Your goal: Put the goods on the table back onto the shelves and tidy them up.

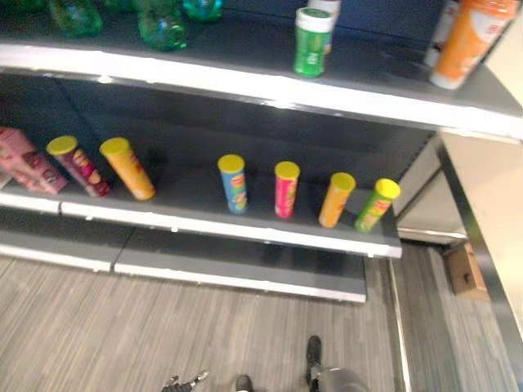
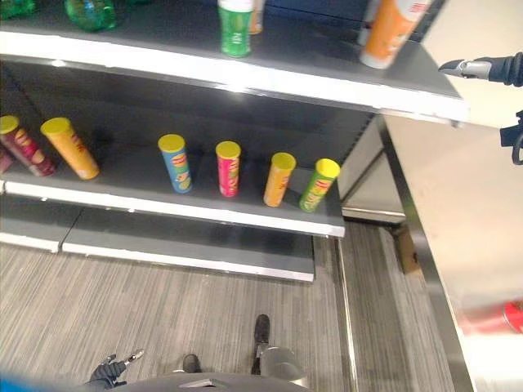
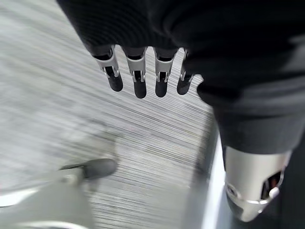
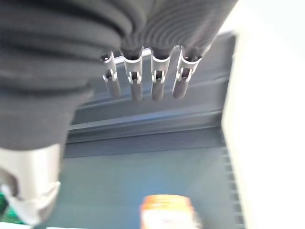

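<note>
Standing on the dark shelf [image 1: 204, 214], cylindrical yellow-lidded cans [image 1: 234, 184]; both hands' fingers [image 3: 138, 78] straight, empty.

Light falls from above: bright glare runs along the silver shelf edges [image 1: 245, 90], while the recess behind the chip tubes [image 1: 233, 184] lies in shadow. The pale wall [image 2: 474, 212] at right washes out. Motion blur softens everything.
</note>
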Robot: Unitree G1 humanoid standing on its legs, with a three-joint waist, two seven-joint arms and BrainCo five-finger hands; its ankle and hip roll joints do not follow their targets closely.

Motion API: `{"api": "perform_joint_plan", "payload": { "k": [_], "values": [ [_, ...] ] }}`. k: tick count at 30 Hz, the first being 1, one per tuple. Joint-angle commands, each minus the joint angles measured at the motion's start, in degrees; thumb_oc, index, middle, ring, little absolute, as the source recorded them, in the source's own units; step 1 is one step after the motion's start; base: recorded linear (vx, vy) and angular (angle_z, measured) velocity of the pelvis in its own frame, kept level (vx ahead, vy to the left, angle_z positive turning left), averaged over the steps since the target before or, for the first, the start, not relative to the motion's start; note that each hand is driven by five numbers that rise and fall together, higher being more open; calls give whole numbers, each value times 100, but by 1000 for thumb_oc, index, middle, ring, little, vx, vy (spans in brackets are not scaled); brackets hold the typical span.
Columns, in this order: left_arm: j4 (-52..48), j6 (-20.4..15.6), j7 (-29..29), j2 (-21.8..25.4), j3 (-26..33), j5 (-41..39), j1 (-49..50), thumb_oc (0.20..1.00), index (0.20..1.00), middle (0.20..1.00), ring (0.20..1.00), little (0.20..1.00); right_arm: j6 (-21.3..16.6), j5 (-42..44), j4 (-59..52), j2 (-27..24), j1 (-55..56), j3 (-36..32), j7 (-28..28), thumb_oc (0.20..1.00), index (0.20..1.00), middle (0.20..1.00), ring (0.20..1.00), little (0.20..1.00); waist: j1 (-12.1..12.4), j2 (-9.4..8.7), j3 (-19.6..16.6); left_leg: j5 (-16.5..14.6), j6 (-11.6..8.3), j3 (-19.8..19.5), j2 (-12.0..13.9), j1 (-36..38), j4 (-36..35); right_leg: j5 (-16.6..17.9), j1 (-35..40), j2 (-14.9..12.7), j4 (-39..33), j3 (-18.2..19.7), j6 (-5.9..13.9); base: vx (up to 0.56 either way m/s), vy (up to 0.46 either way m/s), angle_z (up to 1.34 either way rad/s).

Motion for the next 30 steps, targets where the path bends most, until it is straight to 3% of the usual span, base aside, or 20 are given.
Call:
{"api": "perform_joint_plan", "payload": {
  "k": [1,4,6,12,14,18,23,30],
  "values": [
    [19,-90,-102,431,-102,285,-155,1000,1000,1000,1000,1000,19,67,186,-89,-652,-180,-35,1000,1000,1000,1000,1000,235,-15,98,-524,-72,-559,92,45,78,-328,14,-442,445,325,757,-90,101,-61],
    [-150,-101,-172,560,-120,314,-174,1000,1000,1000,1000,1000,21,54,203,-14,-408,-373,-22,1000,1000,1000,1000,1000,60,-19,283,-529,33,-420,68,112,67,-183,-321,-334,860,582,757,-107,100,-46],
    [-163,-100,-187,594,-129,315,-189,1000,1000,1000,1000,1000,12,50,225,-11,-386,-392,-34,1000,1000,1000,1000,1000,68,-10,335,-521,52,-363,82,134,68,-205,-400,-304,997,627,757,-60,39,-45],
    [-303,-80,-236,669,-188,359,-223,1000,1000,1000,1000,1000,18,19,374,-136,-354,-495,-69,1000,1000,1000,1000,1000,121,99,343,-474,99,-44,197,73,98,-450,-185,-660,1299,63,733,-95,18,-46],
    [-324,-64,-235,651,-210,366,-228,1000,1000,1000,1000,1000,66,-57,466,-195,-307,-555,-90,1000,1000,1000,1000,1000,188,72,214,-449,76,98,275,-60,144,-322,8,-901,1304,-214,753,-80,-108,-43],
    [-278,-46,-230,648,-210,421,-228,1000,1000,1000,1000,1000,144,-91,583,-176,-114,-760,-124,1000,1000,1000,1000,1000,255,-34,46,-468,22,248,326,-201,242,-10,247,-1080,1133,-417,757,-15,-111,-34],
    [-237,-25,-231,667,-131,385,-230,1000,1000,1000,1000,1000,182,-16,589,-156,238,-1095,-81,1000,1000,1000,1000,1000,299,-120,-2,-517,-73,372,452,-213,355,136,378,-1055,719,-616,757,19,-162,-41],
    [-250,-32,-276,555,-213,451,-237,1000,1000,1000,1000,1000,141,478,723,-58,1089,-1754,165,1000,1000,1000,1000,1000,180,-137,-115,-424,-253,347,590,-156,340,-242,599,-848,401,-752,757,36,-97,-14]
  ]
}}
